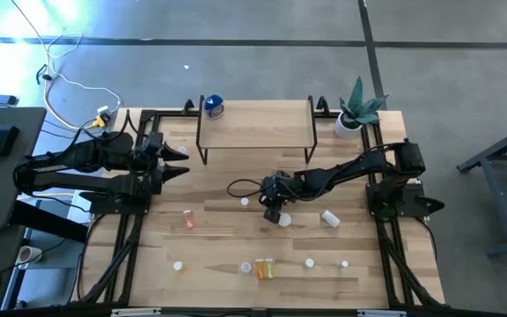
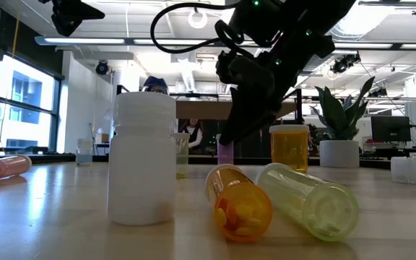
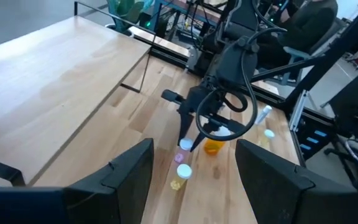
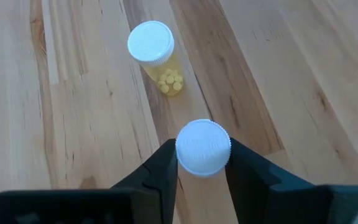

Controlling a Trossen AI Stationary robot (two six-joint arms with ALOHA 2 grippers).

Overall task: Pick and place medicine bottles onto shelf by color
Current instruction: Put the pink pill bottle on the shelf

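Note:
My right gripper (image 1: 275, 210) is at mid table, in front of the shelf (image 1: 255, 125), shut on a small pink vial with a white cap (image 4: 202, 147); the vial also shows in the low view (image 2: 226, 153). A yellow-pill bottle (image 4: 156, 57) stands on its base just beyond it. A blue-topped bottle (image 1: 213, 107) stands on the shelf's left end. A pink bottle (image 1: 188, 218) lies on its side on the table; a white one (image 1: 330, 217) and several small ones sit near the front. My left gripper (image 1: 183, 162) is open and empty at the table's left. My right gripper pinches the vial between its two fingers (image 4: 164, 163), one on each side of it just below the white cap's rim (image 4: 180, 155). The fingers come from above, pointing down. The vial stands upright in the hold; I cannot tell whether its base is off the table.
A potted plant (image 1: 355, 113) stands at the far right corner. An amber bottle (image 2: 289, 148) stands close to the right of the right gripper's fingers. Near the front edge stand a white bottle (image 2: 144, 159), a lying orange one (image 2: 240, 204) and a lying pale one (image 2: 310, 201).

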